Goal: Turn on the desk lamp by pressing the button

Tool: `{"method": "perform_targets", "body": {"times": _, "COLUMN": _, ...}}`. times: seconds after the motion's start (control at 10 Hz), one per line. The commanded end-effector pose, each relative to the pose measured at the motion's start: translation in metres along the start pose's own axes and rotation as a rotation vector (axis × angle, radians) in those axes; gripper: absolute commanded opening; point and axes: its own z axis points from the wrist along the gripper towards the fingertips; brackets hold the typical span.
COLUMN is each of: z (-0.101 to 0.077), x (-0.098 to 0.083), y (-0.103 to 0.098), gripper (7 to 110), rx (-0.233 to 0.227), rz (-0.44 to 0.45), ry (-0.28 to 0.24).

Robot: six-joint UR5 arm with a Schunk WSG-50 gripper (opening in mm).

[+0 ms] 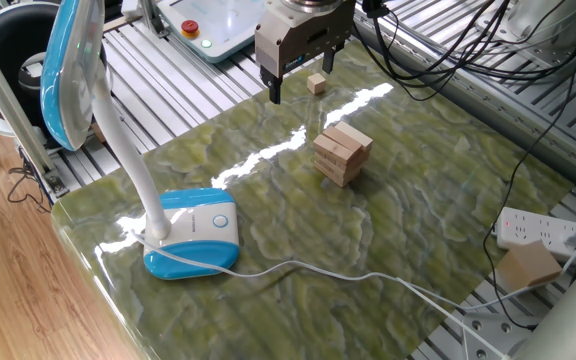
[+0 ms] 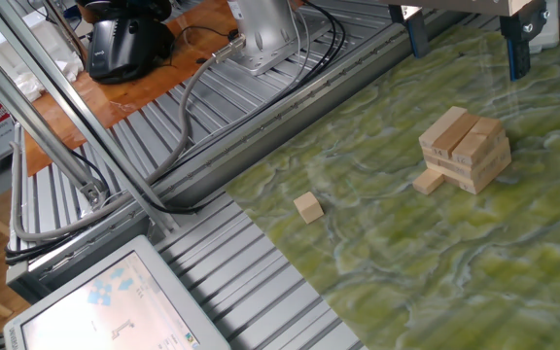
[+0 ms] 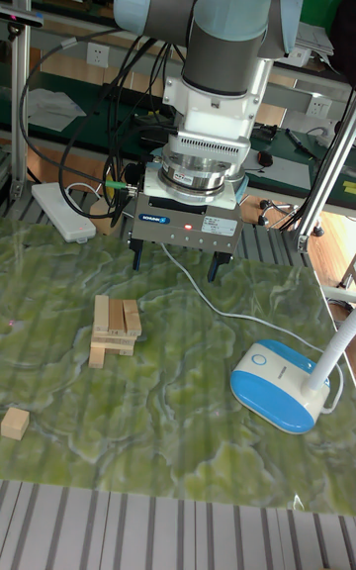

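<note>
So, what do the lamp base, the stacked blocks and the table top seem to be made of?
The lamp base looks like smooth blue-and-white plastic, with rounded moulded edges. The stacked blocks look like bare pale wood, matte and square-cut. The table top looks like polished green stone or an imitation; it reflects light sharply.

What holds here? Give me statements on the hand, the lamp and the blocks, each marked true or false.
1. The hand is open and empty. True.
2. The hand presses the button. False: it is well apart from the desk lamp, and nothing touches the button.
3. A stack of wooden blocks stands on the table. True.
4. The loose block lies on the stack. False: it lies on the table, apart from it.
</note>
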Motion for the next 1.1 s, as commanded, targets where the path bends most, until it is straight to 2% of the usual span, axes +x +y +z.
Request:
{"method": "perform_targets", "body": {"times": 0.0, "z": -0.0032, "x": -0.0262, "y": 0.0316, "gripper": 109, "rx": -0.109, "rz": -0.173, "ry": -0.115}}
{"method": "perform_targets", "body": {"times": 0.1, "z": -0.0029, "x": -0.0262, "y": 0.0316, "gripper": 7, "rx": -0.109, "rz": -0.173, "ry": -0.115}}
{"method": "perform_targets", "body": {"times": 0.6, "z": -0.0019, "x": -0.0267, "y": 0.0318, "gripper": 7, "rx": -0.106, "rz": -0.171, "ry": -0.115}}
{"method": "perform_targets", "body": {"times": 1.0, "z": 0.001, "x": -0.0262, "y": 0.0276, "gripper": 7, "rx": -0.079, "rz": -0.17, "ry": -0.109}}
